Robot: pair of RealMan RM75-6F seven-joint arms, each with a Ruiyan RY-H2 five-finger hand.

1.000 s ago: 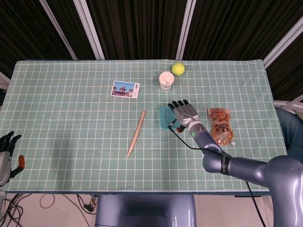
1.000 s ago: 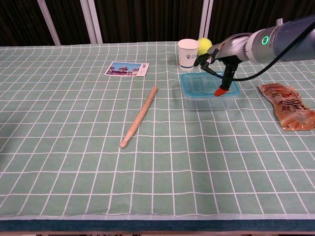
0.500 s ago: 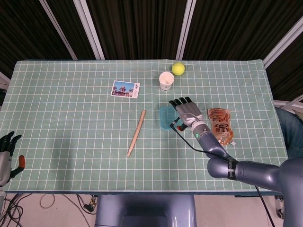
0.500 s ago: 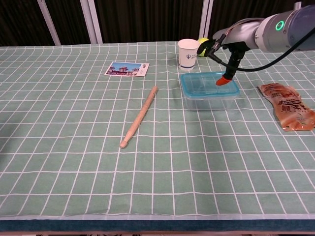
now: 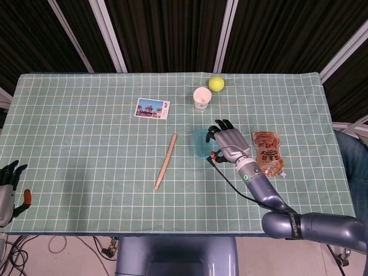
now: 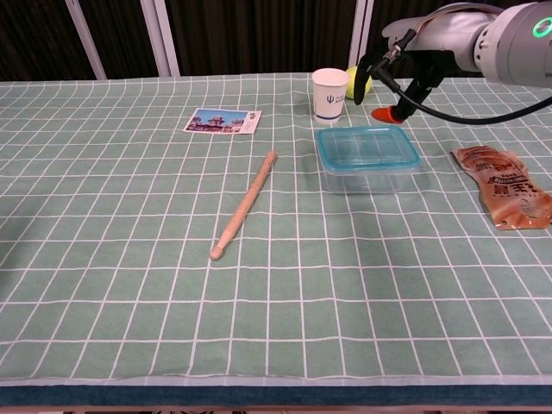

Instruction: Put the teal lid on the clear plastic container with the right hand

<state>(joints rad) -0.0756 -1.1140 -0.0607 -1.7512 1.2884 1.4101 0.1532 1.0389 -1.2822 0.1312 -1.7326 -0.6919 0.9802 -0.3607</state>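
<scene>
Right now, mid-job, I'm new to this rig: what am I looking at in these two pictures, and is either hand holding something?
Two robot arms with finger hands work at a table under a green checked cloth. The head view looks down from above; the chest view looks across from the front. The right hand hangs above the clear plastic container, which has the teal lid sitting on it; the hand holds nothing. The left hand hovers over the table's near left corner, empty. Also lying there: a wooden stick, a postcard, a paper cup, a yellow ball, and a snack pouch.
</scene>
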